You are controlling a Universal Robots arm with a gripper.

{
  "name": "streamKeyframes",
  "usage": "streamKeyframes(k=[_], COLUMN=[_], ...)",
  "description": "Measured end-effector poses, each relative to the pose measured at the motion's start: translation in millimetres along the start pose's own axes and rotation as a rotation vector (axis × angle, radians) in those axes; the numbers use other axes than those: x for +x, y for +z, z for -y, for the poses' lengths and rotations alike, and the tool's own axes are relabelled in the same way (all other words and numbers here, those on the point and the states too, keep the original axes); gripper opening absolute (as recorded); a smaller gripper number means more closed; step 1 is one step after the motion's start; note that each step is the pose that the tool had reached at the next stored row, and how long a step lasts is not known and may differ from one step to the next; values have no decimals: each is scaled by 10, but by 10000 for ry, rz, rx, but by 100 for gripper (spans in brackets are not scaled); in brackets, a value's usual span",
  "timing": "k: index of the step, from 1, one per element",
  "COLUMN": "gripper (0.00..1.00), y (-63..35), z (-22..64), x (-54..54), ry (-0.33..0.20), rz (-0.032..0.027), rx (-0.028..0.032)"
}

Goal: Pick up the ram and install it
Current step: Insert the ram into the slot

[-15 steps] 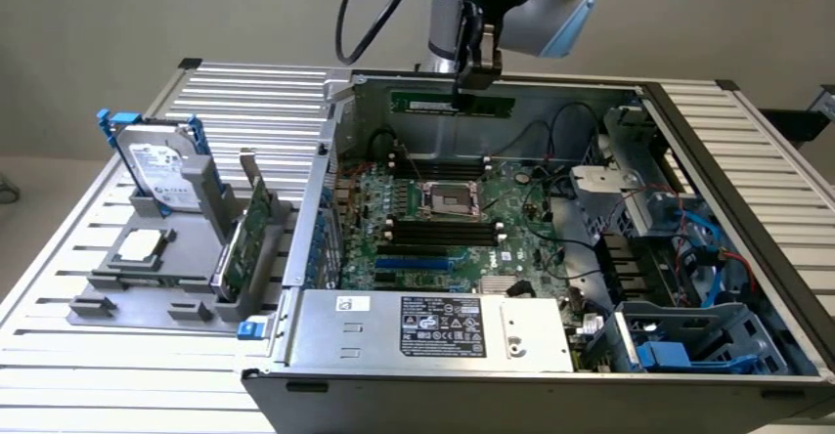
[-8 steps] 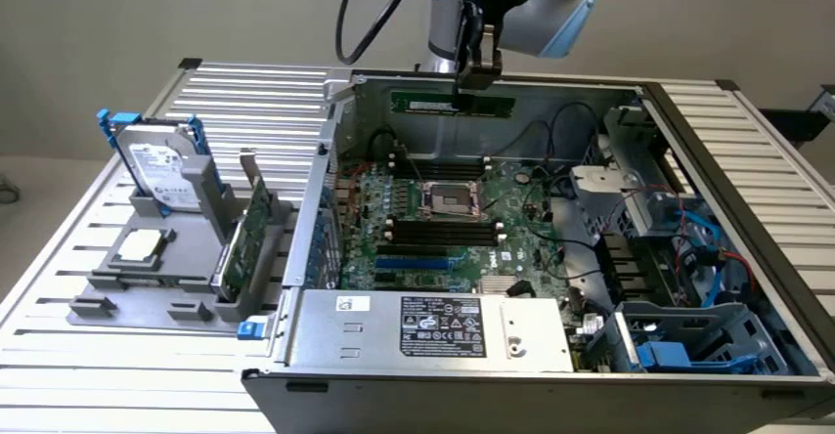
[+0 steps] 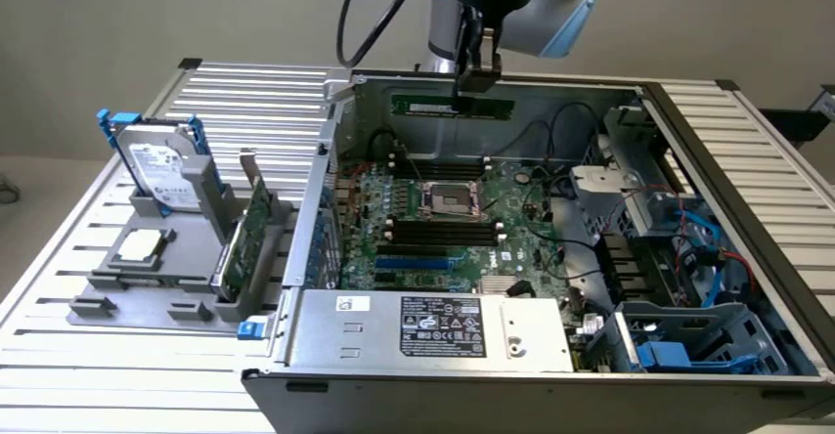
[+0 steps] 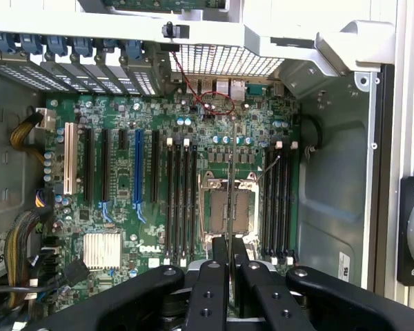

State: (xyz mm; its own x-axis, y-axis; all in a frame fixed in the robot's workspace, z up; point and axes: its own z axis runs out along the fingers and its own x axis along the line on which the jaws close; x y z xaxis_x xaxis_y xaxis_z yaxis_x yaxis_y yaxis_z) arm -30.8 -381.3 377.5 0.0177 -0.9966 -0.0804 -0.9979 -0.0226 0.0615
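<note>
My gripper point(image 3: 475, 80) hangs above the far side of the open computer case point(image 3: 311, 258), shut on the ram point(image 3: 457, 107). The ram is a thin green stick held level by its top edge, clear of the board. In the wrist view the ram point(image 4: 232, 172) appears edge-on as a thin line running out from between my fingers point(image 4: 221, 252), over the CPU socket point(image 4: 229, 210). Long black memory slots point(image 4: 181, 200) lie on one side of the socket and more black slots point(image 4: 279, 200) on the other. The motherboard point(image 3: 444, 219) sits below the stick.
A grey holder point(image 3: 156, 292) on the exterior view's left carries a hard drive point(image 3: 163, 170), a green expansion card point(image 3: 248, 234) and a CPU chip point(image 3: 141, 246). The power supply point(image 3: 431, 326) fills the case's near side. Drive cages and cables point(image 3: 679, 248) crowd its right.
</note>
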Motion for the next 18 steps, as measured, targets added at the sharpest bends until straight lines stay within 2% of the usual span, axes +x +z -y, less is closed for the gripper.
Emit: streamKeyframes(k=[18], gripper=[14], y=[322], z=[21], x=[49], ry=[-11], rz=[-9], rx=[-1])
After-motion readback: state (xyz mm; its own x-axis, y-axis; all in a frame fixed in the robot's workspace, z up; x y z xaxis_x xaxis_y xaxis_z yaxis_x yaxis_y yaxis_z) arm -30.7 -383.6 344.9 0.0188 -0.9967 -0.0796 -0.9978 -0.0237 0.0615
